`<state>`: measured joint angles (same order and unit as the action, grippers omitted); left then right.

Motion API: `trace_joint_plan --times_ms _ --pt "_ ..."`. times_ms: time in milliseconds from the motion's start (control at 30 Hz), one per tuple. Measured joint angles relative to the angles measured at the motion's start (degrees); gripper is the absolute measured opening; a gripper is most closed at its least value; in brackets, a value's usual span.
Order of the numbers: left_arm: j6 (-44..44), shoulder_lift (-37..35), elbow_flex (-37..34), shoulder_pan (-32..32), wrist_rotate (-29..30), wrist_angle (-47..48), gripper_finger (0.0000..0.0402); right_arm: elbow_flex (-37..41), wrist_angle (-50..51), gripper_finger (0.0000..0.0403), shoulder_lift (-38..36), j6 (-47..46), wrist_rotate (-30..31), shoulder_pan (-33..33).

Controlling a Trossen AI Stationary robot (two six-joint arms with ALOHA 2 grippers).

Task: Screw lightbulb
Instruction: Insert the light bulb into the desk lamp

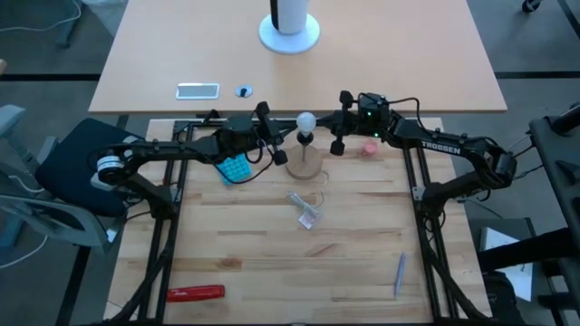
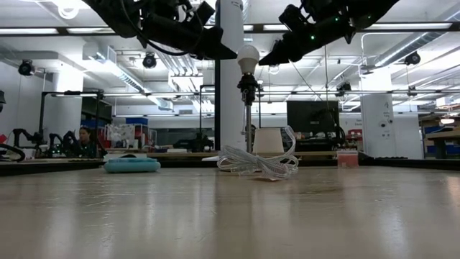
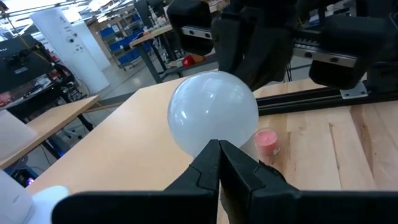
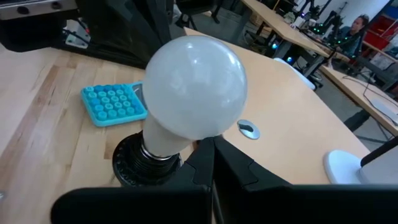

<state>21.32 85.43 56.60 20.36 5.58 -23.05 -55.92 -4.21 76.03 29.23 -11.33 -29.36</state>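
Smooth matt white lightbulb (image 4: 196, 87) (ribbed black socket (image 4: 134, 165)); pale wooden table (image 1: 272, 244).

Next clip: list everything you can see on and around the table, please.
lightbulb: one, white, in the black socket above the disc
wooden disc: one, light wood, far middle of the table
studded tray: one, blue, left of the disc
small round thing: one, pink-red, right of the disc
wrapper: one, clear, nearer than the disc
handled tool: one, red, near left corner
slim stick: one, grey, near right
left gripper: dark, shut, just left of the bulb
right gripper: dark, shut, just right of the bulb
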Motion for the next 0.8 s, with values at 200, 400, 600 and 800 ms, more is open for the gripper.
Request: trace_joint_plan --times_ms 200,400,600,800 --pt "0.0 0.0 0.0 0.0 0.1 0.2 0.0000 0.0 0.8 0.0000 -0.6 0.0 -1.3 0.0" --pt "0.0 0.1 0.0 0.0 -0.1 1.5 0.0000 0.0 2.5 0.0000 -1.9 1.2 1.3 0.2" --pt "-0.9 -1.7 -0.1 -0.1 -0.3 3.6 0.0000 0.0 3.9 0.0000 -2.9 1.4 3.5 -0.2" --pt "-1.1 -2.4 -0.1 -0.3 -0.3 3.3 0.0000 0.0 2.1 0.0000 -2.2 0.3 3.5 -0.3"
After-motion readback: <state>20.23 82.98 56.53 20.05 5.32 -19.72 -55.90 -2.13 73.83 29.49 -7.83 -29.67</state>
